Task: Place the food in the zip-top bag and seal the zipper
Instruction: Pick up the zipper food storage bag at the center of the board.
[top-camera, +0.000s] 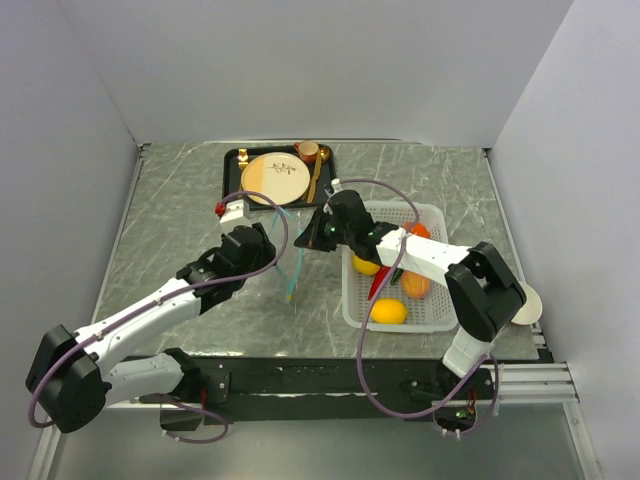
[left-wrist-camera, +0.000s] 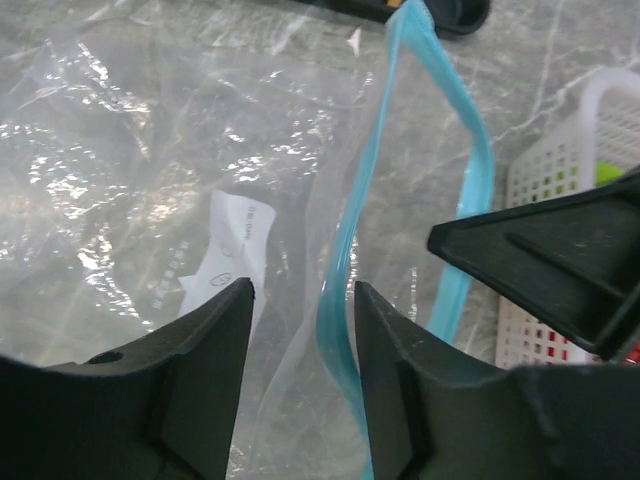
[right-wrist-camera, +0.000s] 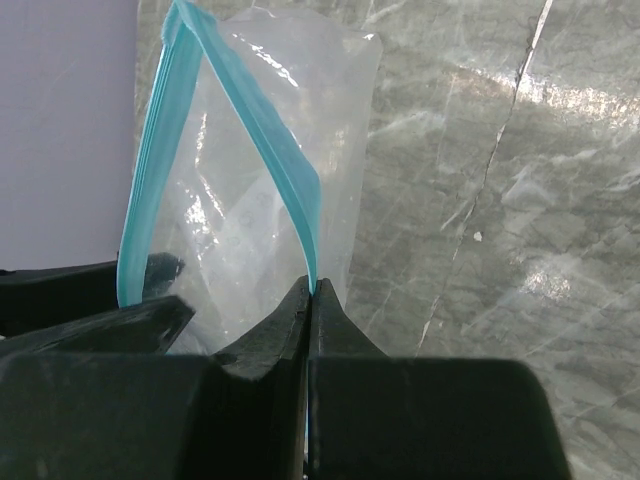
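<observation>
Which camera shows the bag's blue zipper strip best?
The right wrist view: the zipper arches open, the right hand pinching one side. The left wrist view shows it winding through the open left hand; the top view, only faint blue threads.

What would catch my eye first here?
The clear bag in the middle of the table, its mouth gaping: the right gripper pinches one blue zipper strip while the left gripper, open, straddles the other. Next, the white basket on the right, bright with toy fruit.
</observation>
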